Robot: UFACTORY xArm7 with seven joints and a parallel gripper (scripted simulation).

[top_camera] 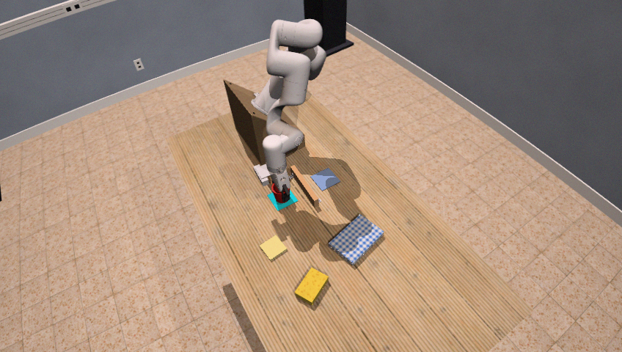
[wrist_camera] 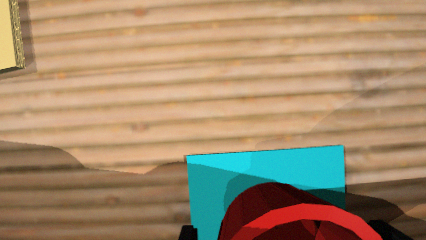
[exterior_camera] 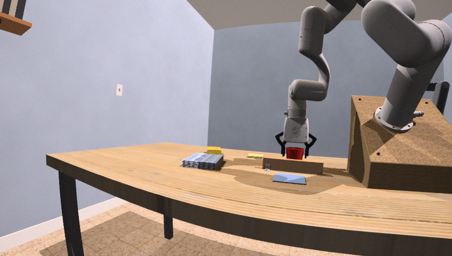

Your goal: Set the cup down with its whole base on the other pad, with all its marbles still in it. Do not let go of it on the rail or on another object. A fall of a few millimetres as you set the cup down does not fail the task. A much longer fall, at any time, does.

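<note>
The red cup [top_camera: 276,189] [exterior_camera: 294,152] [wrist_camera: 300,220] stands upright on the cyan pad [top_camera: 274,202] [wrist_camera: 280,167]. My gripper [top_camera: 280,191] [exterior_camera: 294,154] is open, with one finger on each side of the cup, spread wide of its wall. The cup's inside is dark, and I cannot make out the marbles. A low wooden rail [top_camera: 305,185] [exterior_camera: 291,165] lies between the cyan pad and the pale blue pad [top_camera: 325,178] [exterior_camera: 289,178], which lies flat on the table.
A small clear object [exterior_camera: 267,167] sits by the rail's end. A blue checked cloth [top_camera: 355,238] [exterior_camera: 202,161], a yellow sponge [top_camera: 311,284] [exterior_camera: 214,150] and a pale yellow block [top_camera: 273,247] [wrist_camera: 10,35] lie further along. The arm's wooden mount [top_camera: 242,113] [exterior_camera: 396,152] stands behind.
</note>
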